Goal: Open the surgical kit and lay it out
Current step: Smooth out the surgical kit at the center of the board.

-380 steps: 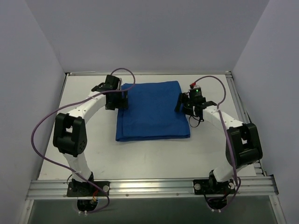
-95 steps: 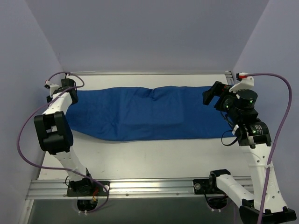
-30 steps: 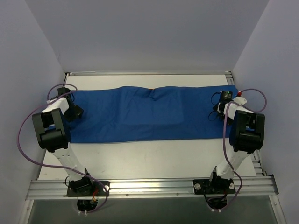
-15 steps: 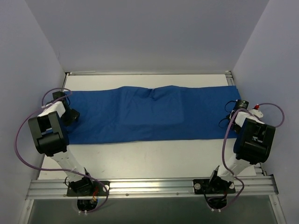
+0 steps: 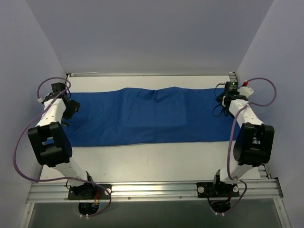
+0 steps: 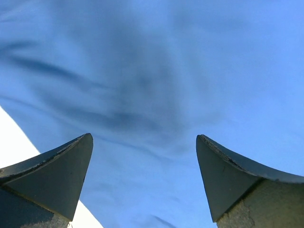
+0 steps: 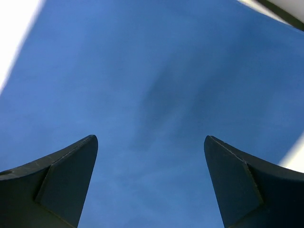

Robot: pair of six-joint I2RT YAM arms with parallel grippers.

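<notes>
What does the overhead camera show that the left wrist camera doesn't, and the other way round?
Only overhead: the whole cloth spread in a long strip across the table, with the left arm and right arm at its two ends. Only the left wrist: the left jaws close up, wide open with nothing between them, above soft creases in the fabric. Both: the blue cloth and some bare white table.

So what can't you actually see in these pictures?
- Top view: anything beneath the blue cloth; the cloth covers it.
- Top view: the tips of the left tool and right tool; too small and dark.
- Wrist views: the cloth's full outline; cut off by the frame edges.
</notes>
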